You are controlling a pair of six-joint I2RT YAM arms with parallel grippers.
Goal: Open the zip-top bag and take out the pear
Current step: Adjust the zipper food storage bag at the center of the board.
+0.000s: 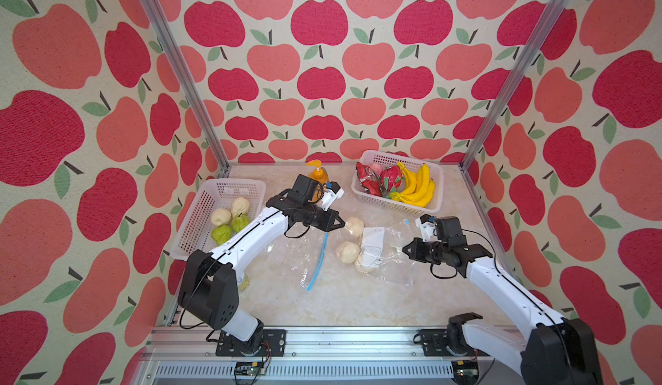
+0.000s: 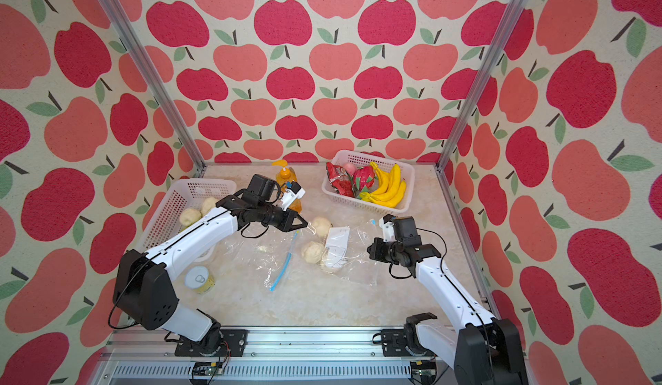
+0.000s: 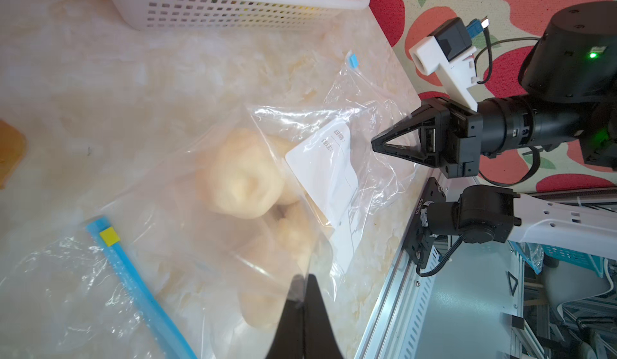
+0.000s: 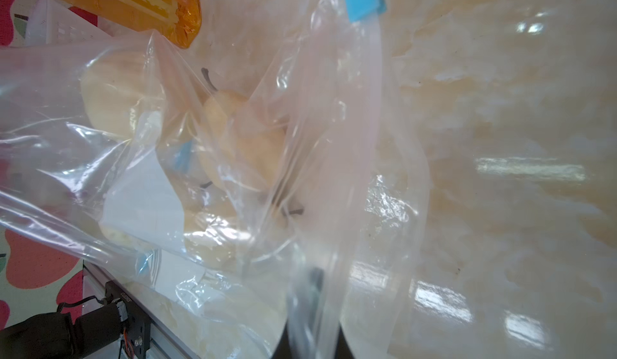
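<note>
Zip-top bag (image 1: 388,263) pinched by left fingers (image 1: 335,222), right fingers (image 1: 409,250), arms angled inward

"日期" on label (image 3: 322,160) of zip-top bag (image 3: 374,173)

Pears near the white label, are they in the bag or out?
In the bag: both wrist views show the pears through its wrinkled clear film.

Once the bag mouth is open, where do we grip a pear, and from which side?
Pinch across the pear's wide belly, not its thin stem, which would likely slip. Come in from the right gripper's side: it is shut on the zip edge of the bag, so the mouth seems to face that way. Film blurs the exact pose.
</note>
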